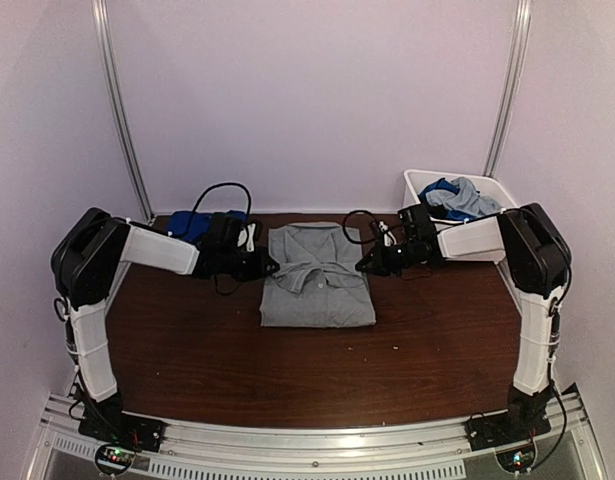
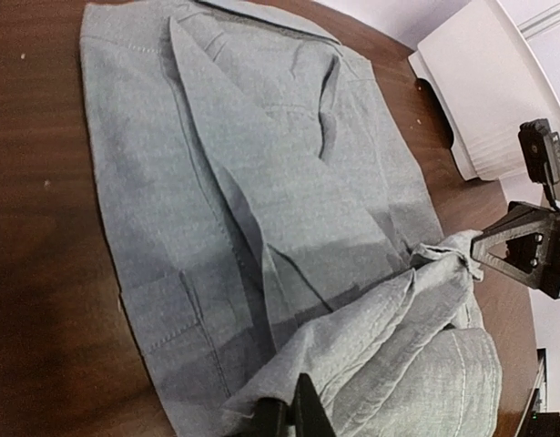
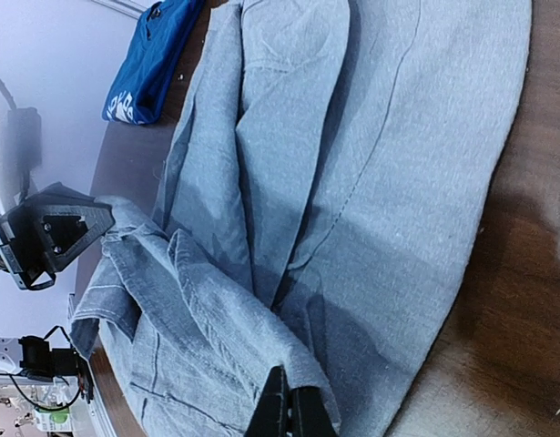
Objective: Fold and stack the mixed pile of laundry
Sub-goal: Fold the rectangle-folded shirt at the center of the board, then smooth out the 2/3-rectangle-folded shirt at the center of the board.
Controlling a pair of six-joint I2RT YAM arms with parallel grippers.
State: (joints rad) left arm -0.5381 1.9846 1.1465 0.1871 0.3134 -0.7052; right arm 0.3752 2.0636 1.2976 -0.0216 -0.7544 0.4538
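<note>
Light-grey cloth shirt (image 1: 317, 290) is pinched along one edge by left hand (image 2: 293, 415) and right hand (image 3: 287, 410). A fold is judged in hand, and the edge held between them likely needs carrying over evenly.

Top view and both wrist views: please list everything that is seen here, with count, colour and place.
shirt: one, light grey, middle of the table, partly folded
blue garment: one, royal blue with white print, far left of the table
bin: one, white, far right corner
bin clothes: count unclear, blue and grey, heaped inside the bin
table: one, dark brown wood, under everything
left pincer: one, black, shut on the shirt's left edge
right pincer: one, black, shut on the shirt's right edge
</note>
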